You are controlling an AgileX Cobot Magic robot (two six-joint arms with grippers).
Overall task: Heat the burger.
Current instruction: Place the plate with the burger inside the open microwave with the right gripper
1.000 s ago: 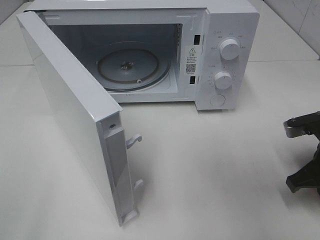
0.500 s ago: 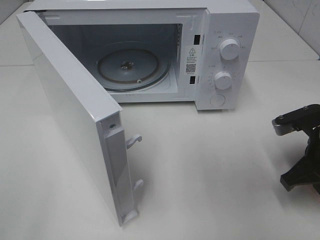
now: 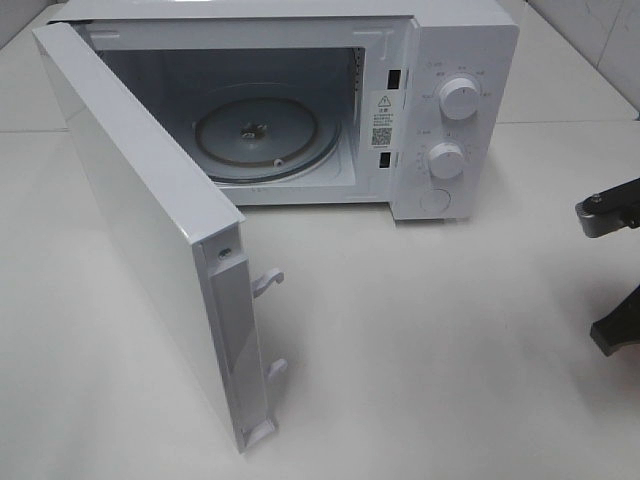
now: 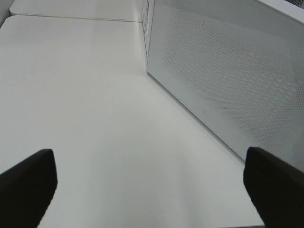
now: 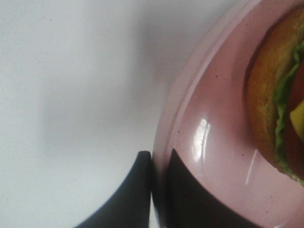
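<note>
The burger [image 5: 270, 104], with its golden-brown bun and green and red filling, lies on a pink plate [image 5: 213, 142] in the right wrist view. My right gripper [image 5: 159, 190] is shut on that plate's rim, one dark finger on each side of it. In the exterior high view only dark parts of the right arm [image 3: 612, 208] show at the right edge; burger and plate are out of that frame. My left gripper [image 4: 152, 185] is open above the bare table, nothing between its fingers, beside the microwave door [image 4: 228, 76].
A white microwave [image 3: 450, 60] stands at the back of the table, its door [image 3: 140, 210] swung wide open toward the front left. The glass turntable [image 3: 265, 135] inside carries nothing. Two knobs [image 3: 458, 98] sit on its right panel.
The right arm swung a little left into view half a second ago, then drew back toward the right edge and slightly up. The microwave and the left gripper have not moved.
</note>
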